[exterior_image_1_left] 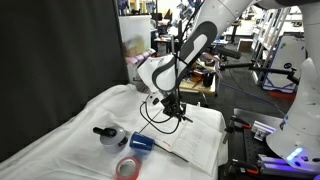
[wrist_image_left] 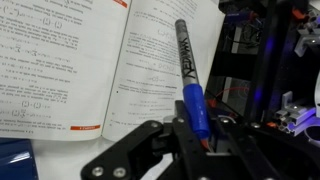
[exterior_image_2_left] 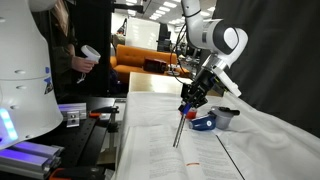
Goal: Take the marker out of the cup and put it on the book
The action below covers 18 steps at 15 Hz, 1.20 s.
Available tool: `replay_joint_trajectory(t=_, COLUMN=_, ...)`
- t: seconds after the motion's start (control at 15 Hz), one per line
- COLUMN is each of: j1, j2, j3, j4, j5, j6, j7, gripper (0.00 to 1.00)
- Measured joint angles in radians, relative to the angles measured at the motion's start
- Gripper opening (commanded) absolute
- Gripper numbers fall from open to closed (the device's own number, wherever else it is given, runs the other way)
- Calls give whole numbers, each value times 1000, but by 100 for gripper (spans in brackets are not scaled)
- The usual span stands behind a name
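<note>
Grips the marker by its blue end, with the jaws of the gripper closed on it. Holds it tilted over the open book, tip well above the page. If released at this slant, may bounce and roll off the pages, or back against the cup beyond.

A white-clothed table carries an open book; at its nine o'clock a blue cup, at seven a red tape roll.
</note>
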Motion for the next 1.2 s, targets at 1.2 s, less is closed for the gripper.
replay_joint_trajectory(t=1.2, j1=-58, j2=133, j3=-21, j4=74, j5=-28, j6=163, j7=-27, gripper=29)
